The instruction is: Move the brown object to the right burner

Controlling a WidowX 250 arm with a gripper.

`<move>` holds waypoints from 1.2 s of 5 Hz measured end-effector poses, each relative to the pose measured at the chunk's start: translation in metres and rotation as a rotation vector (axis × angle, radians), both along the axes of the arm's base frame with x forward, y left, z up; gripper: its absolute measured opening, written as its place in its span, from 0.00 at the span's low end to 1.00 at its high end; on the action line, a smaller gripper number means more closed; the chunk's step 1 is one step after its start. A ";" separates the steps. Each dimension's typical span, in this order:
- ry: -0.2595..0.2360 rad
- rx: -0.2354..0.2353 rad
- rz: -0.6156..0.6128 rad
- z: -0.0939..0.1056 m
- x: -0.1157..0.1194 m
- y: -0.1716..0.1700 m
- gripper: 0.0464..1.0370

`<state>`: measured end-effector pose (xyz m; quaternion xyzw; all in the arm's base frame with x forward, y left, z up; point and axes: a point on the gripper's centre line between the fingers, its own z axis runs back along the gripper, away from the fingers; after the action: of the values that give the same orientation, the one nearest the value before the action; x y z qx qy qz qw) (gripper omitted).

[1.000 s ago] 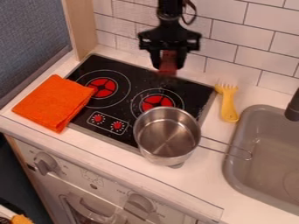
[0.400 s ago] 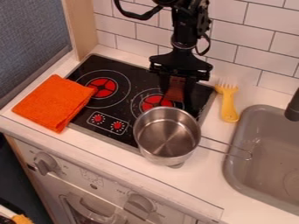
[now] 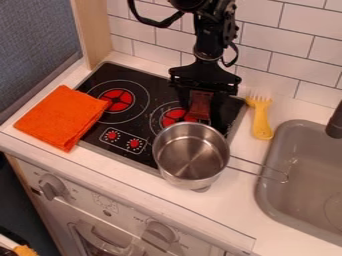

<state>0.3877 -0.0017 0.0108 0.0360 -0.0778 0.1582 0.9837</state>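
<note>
Lowered since a second ago — to the upper middle of the frame, near the right burner (image 3: 176, 115) — the brown object (image 3: 200, 104) is held clamped by the gripper (image 3: 202, 118).

One stovetop (image 3: 107, 73), two burners (image 3: 119, 100), two red dials (image 3: 134, 143), two grey oven knobs (image 3: 51, 186), one pot (image 3: 191, 157), one cloth (image 3: 61, 117), one fork (image 3: 261, 118), one brown object (image 3: 200, 104), one sink (image 3: 294, 197), one faucet (image 3: 335, 122), one oven (image 3: 81, 202).

Shiny smooth metal pot (image 3: 191, 154), glossy black stovetop (image 3: 135, 116), rough orange cloth (image 3: 61, 117)
</note>
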 end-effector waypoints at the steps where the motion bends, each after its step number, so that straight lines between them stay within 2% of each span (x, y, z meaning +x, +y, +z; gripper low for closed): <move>1: -0.002 -0.002 0.013 0.000 0.000 0.002 0.97; 3: 0.022 -0.045 0.043 0.004 -0.010 0.014 0.96; 5: -0.154 -0.122 0.031 0.061 -0.015 0.018 0.96; 6: -0.206 -0.132 0.008 0.083 -0.018 0.018 0.96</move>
<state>0.3694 0.0165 0.0936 -0.0449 -0.1677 0.1695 0.9701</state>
